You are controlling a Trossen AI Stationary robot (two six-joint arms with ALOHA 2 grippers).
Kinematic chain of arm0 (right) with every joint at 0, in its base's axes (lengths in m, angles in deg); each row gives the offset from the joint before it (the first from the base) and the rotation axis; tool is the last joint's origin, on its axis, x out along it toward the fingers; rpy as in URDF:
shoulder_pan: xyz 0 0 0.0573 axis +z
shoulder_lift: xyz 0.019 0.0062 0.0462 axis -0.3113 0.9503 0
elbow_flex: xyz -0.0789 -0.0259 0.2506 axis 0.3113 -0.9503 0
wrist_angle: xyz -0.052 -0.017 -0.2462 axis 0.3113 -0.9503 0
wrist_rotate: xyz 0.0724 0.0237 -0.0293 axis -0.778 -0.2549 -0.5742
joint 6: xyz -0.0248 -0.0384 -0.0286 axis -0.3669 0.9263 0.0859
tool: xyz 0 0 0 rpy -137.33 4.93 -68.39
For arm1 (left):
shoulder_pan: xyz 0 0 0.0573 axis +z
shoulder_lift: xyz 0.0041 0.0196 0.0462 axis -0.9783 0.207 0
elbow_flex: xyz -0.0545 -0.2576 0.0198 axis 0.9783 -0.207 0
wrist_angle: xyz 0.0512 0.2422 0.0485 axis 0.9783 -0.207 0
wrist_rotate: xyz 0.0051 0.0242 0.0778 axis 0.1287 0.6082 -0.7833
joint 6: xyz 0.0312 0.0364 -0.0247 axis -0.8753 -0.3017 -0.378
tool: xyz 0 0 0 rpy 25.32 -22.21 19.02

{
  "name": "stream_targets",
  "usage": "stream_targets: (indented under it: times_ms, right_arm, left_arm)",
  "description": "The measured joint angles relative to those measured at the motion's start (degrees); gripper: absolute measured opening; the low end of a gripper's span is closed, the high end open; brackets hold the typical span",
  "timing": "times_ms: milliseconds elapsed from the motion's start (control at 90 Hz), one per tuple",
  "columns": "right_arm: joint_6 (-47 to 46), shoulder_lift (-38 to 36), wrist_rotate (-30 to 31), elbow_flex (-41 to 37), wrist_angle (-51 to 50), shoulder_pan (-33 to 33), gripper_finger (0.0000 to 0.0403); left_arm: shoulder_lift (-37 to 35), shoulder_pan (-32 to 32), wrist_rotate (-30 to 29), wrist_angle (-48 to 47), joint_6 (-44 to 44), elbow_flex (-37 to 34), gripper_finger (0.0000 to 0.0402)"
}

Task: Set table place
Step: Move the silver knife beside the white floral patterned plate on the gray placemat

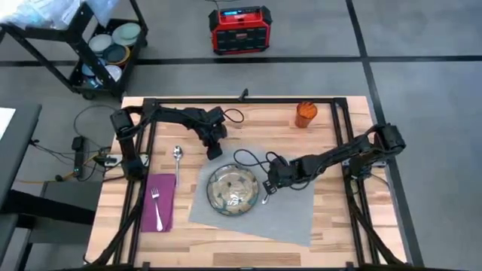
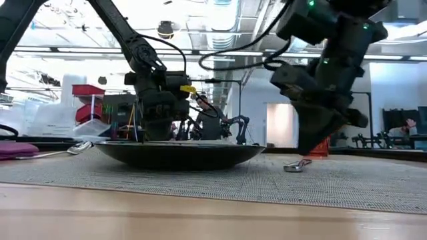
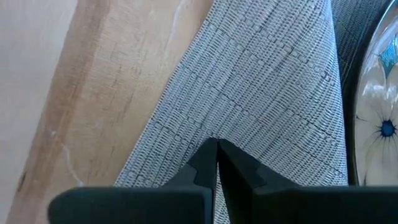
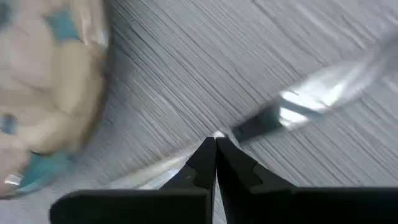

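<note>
1. Lying on the grey mat just beside the plate, the knife looks thin, stiff, slippery; take its handle.
2. Right gripper pinched together, empty; left gripper likewise.

Two dark, jointed arms with looping black cables, each ending in matte black wedge-shaped fingers

One plate, fork, spoon, knife (one cup)
</note>
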Motion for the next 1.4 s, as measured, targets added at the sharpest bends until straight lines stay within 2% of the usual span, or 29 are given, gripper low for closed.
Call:
stream_targets:
  times_ms: [300,433,600,856,989,1222,1322,1400]
  right_arm:
    - [-0.1,0.0,0.8,-2.1,0.1,-2.5,0.0]
    - [-0.2,-0.1,-1.0,-4.3,5.8,-2.4,0.0]
    - [-1.9,0.0,-4.0,-4.7,10.4,0.5,0.0]
    - [-6.0,-0.7,-1.3,-4.7,9.4,3.8,0.0]
    - [-4.1,-2.3,1.1,-4.7,11.9,2.1,0.0]
    - [2.3,-2.8,-0.6,-4.7,22.4,-0.9,0.0]
    - [3.4,-2.8,-1.3,-4.7,24.4,-1.3,0.0]
    - [1.0,-2.8,0.2,-4.7,22.3,-1.3,0.0]
  left_arm:
    - [0.0,0.0,0.0,0.1,0.0,0.0,0.0]
    - [0.0,0.0,0.0,0.2,-0.2,0.0,0.0]
    - [0.0,0.0,0.1,0.2,-0.5,0.0,0.0]
    - [0.0,0.0,0.1,0.7,-0.4,0.0,0.0]
    - [-0.1,0.0,0.2,0.9,0.1,0.0,0.0]
    - [0.2,0.1,-0.3,-3.9,-0.9,4.1,0.0]
    - [0.5,0.1,-2.4,-5.6,-2.2,6.9,0.0]
    - [0.5,0.2,-6.0,-7.7,-2.8,8.0,0.0]
